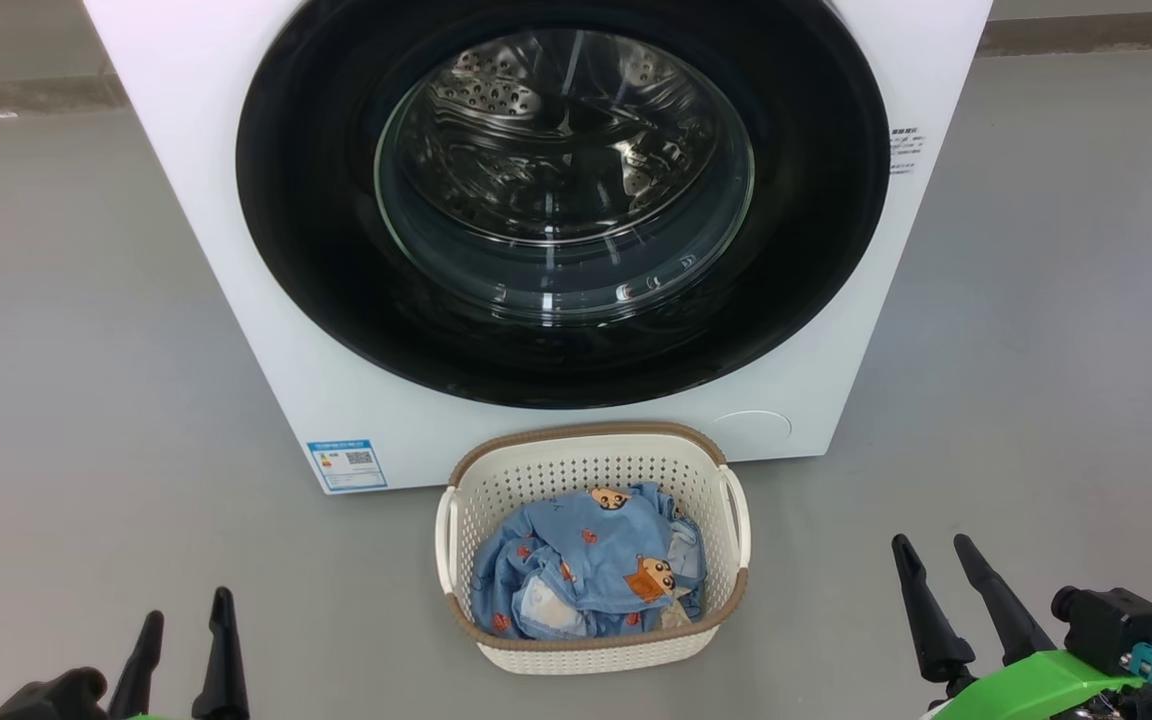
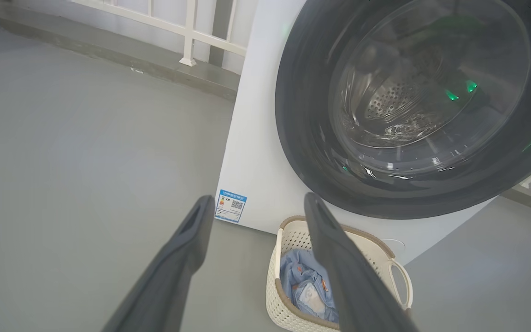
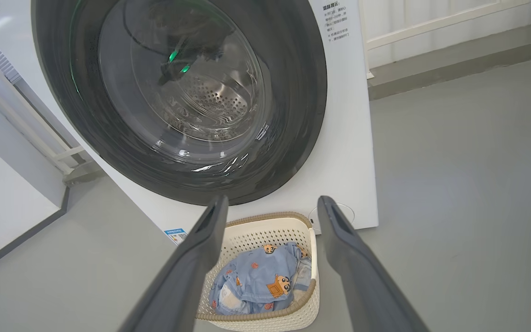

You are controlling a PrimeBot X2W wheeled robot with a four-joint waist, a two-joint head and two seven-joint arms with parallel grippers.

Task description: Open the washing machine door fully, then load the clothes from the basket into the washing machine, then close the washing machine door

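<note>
Head view, starting close to me: my left gripper (image 1: pixel 188 608) sits at the lower left corner and my right gripper (image 1: pixel 932 545) at the lower right. Both are high over the grey floor (image 1: pixel 86 350), fingers pointing toward the machine. Both are released, fingers spread with nothing between them, and each wrist view shows the same wide gap. The right one reaches a little further forward than the left.

Between the two grippers, and well apart from either, the basket (image 1: pixel 591 655) stands on the floor, its far brown rim just beside the foot of the washing machine (image 1: pixel 416 430). The clothes (image 1: pixel 586 570) lie bunched inside it, below the rim. Bare floor shows on both sides of the basket, so I have open room left and right.

Behind it, the washing machine door (image 1: pixel 316 200) is shut, its black rim flat against the white front, the steel drum (image 1: pixel 496 95) visible through the glass. A blue sticker (image 1: pixel 347 464) marks the front's lower left corner. Past the machine's sides the floor runs open to a low kerb (image 1: pixel 26 95), with a white railing (image 2: pixel 187 32) above it.
</note>
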